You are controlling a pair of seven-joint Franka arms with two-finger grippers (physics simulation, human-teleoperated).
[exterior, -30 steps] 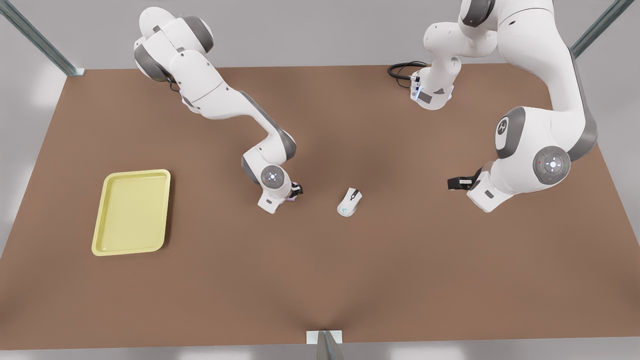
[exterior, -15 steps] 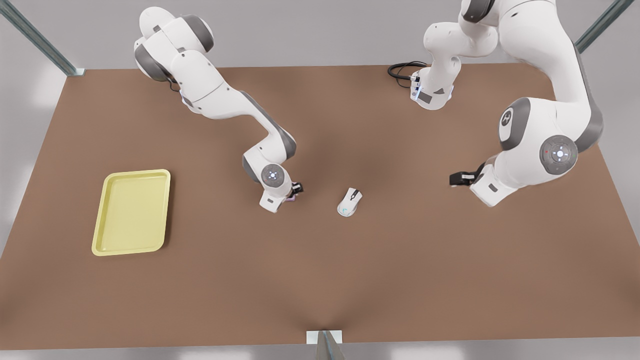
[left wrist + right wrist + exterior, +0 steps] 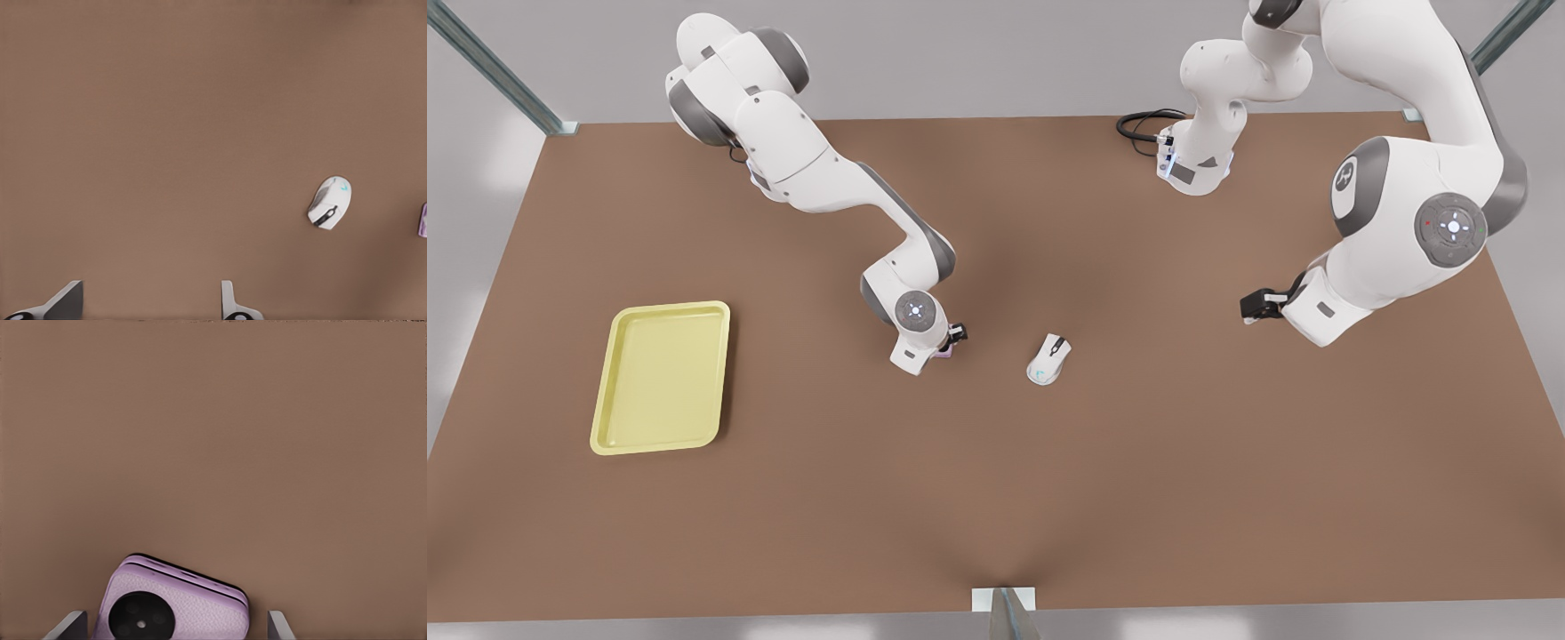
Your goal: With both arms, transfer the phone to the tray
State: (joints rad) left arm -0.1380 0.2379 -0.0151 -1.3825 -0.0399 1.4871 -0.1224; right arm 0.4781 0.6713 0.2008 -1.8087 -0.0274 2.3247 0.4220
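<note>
Right hand (image 3: 953, 341) sits low near the middle of the counter (image 3: 1049, 498), just to the front view's left of the white mouse (image 3: 1048, 359). In the right wrist view the right hand (image 3: 177, 623) is spread, one fingertip (image 3: 70, 623) on each side of the phone (image 3: 180, 607), with a small gap showing on both sides, so it is not clamped. The phone is pale pink-lilac and lies flat on the counter between those fingers, its black camera circle facing up; from the front only a sliver of the phone (image 3: 943, 353) shows under the wrist. The tray (image 3: 660, 308), pale yellow, lies well apart toward the front view's left. Left hand (image 3: 1252, 307) hangs over bare counter toward the front view's right, well apart from mouse and phone. In the left wrist view the left hand (image 3: 148, 303) has its fingers wide apart and grips nothing; the mouse (image 3: 329, 202) and an edge of the phone (image 3: 423, 220) lie farther off.
</note>
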